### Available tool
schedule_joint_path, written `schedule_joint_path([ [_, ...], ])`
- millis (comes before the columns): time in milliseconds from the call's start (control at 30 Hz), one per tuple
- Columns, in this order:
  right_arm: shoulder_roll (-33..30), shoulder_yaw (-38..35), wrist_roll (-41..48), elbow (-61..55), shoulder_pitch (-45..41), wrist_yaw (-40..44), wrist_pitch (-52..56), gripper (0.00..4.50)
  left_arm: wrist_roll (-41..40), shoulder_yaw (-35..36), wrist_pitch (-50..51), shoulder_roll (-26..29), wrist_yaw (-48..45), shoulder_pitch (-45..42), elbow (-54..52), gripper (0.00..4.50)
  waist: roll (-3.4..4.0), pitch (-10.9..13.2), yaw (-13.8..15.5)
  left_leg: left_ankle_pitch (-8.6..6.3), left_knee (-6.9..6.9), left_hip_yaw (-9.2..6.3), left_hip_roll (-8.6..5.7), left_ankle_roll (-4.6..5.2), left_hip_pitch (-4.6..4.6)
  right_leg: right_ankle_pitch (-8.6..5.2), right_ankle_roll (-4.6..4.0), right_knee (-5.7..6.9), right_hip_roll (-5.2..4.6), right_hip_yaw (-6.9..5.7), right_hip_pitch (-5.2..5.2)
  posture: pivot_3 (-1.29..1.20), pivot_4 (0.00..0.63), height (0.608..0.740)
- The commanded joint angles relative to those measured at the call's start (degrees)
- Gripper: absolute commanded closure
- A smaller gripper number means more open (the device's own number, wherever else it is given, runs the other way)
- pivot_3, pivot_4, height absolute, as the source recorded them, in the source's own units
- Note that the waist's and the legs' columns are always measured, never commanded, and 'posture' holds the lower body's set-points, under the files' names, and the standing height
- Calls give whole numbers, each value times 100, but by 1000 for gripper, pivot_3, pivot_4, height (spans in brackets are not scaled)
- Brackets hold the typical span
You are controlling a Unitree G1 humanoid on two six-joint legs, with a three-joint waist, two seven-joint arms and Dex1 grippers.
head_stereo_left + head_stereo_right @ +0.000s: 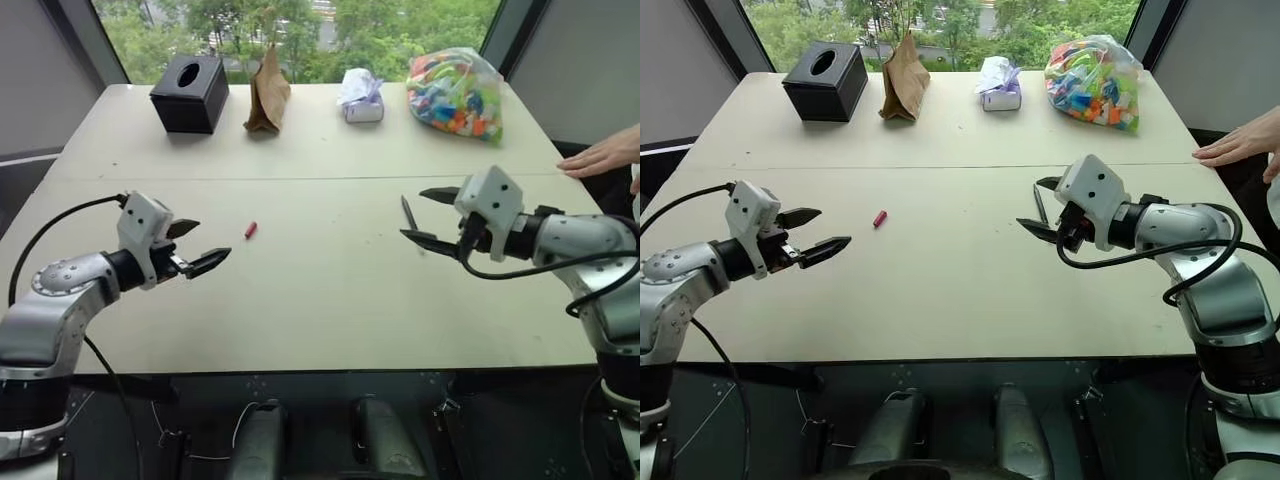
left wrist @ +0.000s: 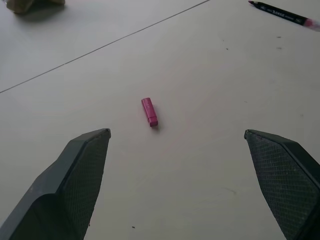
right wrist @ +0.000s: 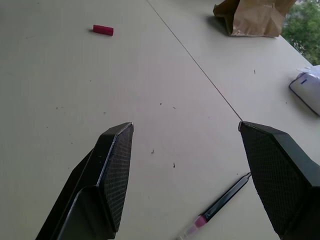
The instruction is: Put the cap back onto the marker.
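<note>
Both claws wide open, holding nothing. Left gripper (image 1: pixel 203 250) near tiny cap (image 1: pixel 251 230), could skitter off. Right gripper (image 1: pixel 428 216) over thin marker (image 1: pixel 409 213), might roll.

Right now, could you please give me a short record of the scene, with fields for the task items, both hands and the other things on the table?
cap: red cap lying loose on the table, ahead of the left hand
marker: marker lying uncapped on the table between the right hand's fingers
left hand: left hand open, holding nothing
right hand: right hand open, holding nothing
far edge: black tissue box, brown paper bag, bag of colourful pieces
person: a person's hand resting on the table's right edge
</note>
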Motion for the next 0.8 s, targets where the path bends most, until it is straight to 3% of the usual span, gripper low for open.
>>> schedule_joint_path([
  [33, 12, -55, -7, -41, -134, -25, -90, 1030, 17, 161, -152, 74, 7, -9, -201, 50, 0, 0, 0, 0, 0, 0, 0, 0, 0, 0, 0, 0, 0, 0, 0, 0, 150, 740],
  [800, 281, -116, 86, -598, 301, -491, 121, 1030, 367, 93, -925, -83, -127, -74, 893, 50, 0, 0, 3, 0, 0, 0, 1, 0, 0, 0, 0, 0, 1, 0, -1, 0, 150, 740],
])
